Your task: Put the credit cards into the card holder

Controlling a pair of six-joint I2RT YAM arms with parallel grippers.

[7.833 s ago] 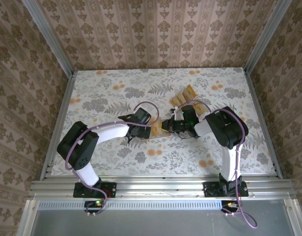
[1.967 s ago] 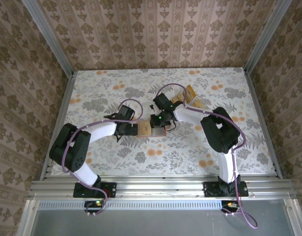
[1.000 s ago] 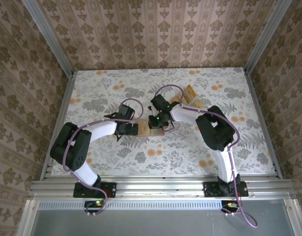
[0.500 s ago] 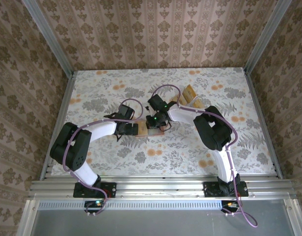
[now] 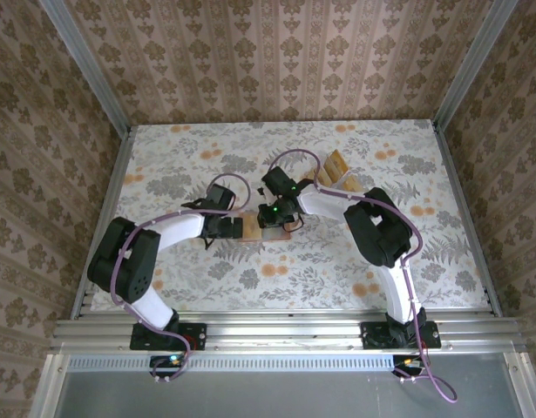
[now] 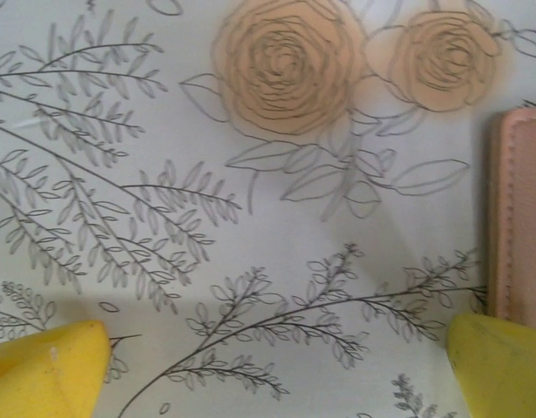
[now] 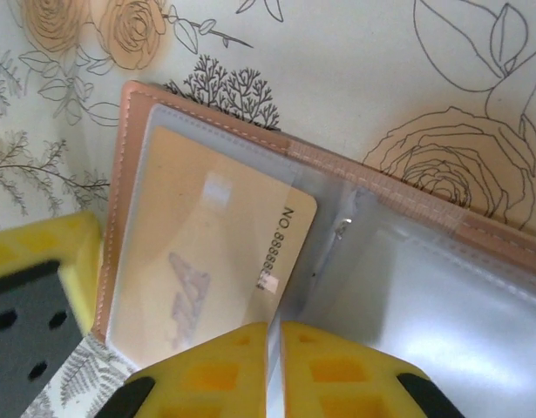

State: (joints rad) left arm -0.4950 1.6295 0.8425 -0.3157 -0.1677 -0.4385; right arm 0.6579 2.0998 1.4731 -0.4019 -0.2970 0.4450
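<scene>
Item 1. Your left gripper [image 6: 276, 366]: released, yellow fingers [image 6: 41, 366] spread wide, bare floral table [image 6: 163, 174] between and ahead of them. The card holder [image 6: 520, 218] has its stitched pink edge just ahead of the right-hand finger, with little room on that side and open cloth on the left.

Item 2. Card holder [image 7: 128, 113]: lies open and flat directly ahead of your right gripper [image 7: 274, 348]. One of the credit cards [image 7: 206, 244] sits under the clear sleeve, with its right edge short of the fold.

Item 3. Right gripper: pads clenched almost together. A thin pale edge shows in the seam, but you cannot tell whether it is pinched.

Item 4. Remaining cards [image 5: 335, 165]: beyond and right of that gripper, close beside the right arm, whose wrist and cable pass over their near side.
</scene>
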